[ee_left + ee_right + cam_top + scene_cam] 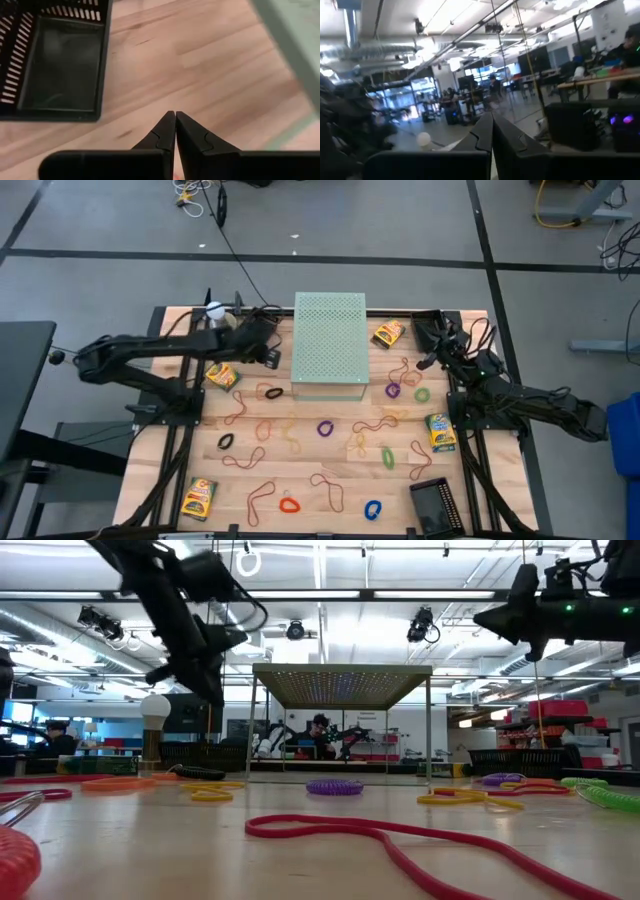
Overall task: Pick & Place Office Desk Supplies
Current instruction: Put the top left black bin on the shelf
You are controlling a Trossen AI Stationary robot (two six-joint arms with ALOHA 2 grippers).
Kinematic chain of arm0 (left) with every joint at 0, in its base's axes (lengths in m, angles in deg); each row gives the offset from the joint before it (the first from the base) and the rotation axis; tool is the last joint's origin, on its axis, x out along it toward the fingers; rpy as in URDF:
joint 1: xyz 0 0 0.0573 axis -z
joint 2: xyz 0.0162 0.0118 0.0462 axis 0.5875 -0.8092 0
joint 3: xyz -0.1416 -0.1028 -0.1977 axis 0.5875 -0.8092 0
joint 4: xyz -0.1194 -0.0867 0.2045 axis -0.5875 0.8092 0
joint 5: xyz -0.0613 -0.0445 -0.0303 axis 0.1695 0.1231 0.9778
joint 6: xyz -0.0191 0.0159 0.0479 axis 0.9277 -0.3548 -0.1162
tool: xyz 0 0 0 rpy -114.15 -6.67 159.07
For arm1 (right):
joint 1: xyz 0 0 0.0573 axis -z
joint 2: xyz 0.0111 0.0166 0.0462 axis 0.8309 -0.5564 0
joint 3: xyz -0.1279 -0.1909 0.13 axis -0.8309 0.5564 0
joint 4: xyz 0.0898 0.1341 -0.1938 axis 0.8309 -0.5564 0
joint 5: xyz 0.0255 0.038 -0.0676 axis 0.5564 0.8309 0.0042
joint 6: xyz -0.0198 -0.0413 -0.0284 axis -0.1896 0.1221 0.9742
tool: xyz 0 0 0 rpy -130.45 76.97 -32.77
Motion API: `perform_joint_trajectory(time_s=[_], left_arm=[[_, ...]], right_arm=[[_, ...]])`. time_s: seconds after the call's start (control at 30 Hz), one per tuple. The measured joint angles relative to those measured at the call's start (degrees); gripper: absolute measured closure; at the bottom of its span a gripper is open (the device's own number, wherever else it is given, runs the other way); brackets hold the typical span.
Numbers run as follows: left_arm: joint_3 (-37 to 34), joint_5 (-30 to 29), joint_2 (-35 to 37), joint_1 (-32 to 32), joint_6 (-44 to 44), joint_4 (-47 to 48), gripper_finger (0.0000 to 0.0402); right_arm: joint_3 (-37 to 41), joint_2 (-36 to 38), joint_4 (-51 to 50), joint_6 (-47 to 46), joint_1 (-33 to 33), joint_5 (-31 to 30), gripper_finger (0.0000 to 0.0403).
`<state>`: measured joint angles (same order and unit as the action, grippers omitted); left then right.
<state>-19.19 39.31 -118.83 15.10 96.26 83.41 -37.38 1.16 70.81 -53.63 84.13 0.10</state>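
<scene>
Thin orange-brown rubber bands [290, 442] lie scattered over the wooden table among small loops: purple [325, 428], green [388, 457], blue [373, 508], red [290, 504] and black [225, 442]. Yellow-green crayon boxes lie flat at the far right [388, 333], the left [221, 375], the right [440, 431] and the near left [199, 498]. My left gripper [175, 116] is shut and hovers above bare wood beside the pale-green box's left side [274, 350]. My right gripper [492, 117] is shut, raised above the far right corner [428, 340], and points level into the room.
A large pale-green perforated box [330, 345] stands at the table's far middle. One black mesh tray [60, 60] sits at the far left near my left gripper, another [435, 505] at the near right. Cables run along the far edge. People are in the room beyond.
</scene>
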Motion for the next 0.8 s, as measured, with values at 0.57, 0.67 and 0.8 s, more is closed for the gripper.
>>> perform_joint_trajectory(time_s=[0.57,0.67,0.8], left_arm=[[6.84,-2.68,-16.73,-9.56,-8.65,1.7,0.025],[6.84,-2.64,-18.08,-10.41,-11.4,0.67,0.0247],[6.84,-2.08,-19.92,-11.3,-14.67,-0.16,0.0264]], right_arm=[[-22.86,-11.81,-45.43,-3.69,-2.32,0.69,0.0384],[-26.54,-14.02,-48.09,-2.05,-2.35,0.32,0.0378],[-28.69,-15.63,-47.81,-1.59,-2.33,-0.83,0.0377]])
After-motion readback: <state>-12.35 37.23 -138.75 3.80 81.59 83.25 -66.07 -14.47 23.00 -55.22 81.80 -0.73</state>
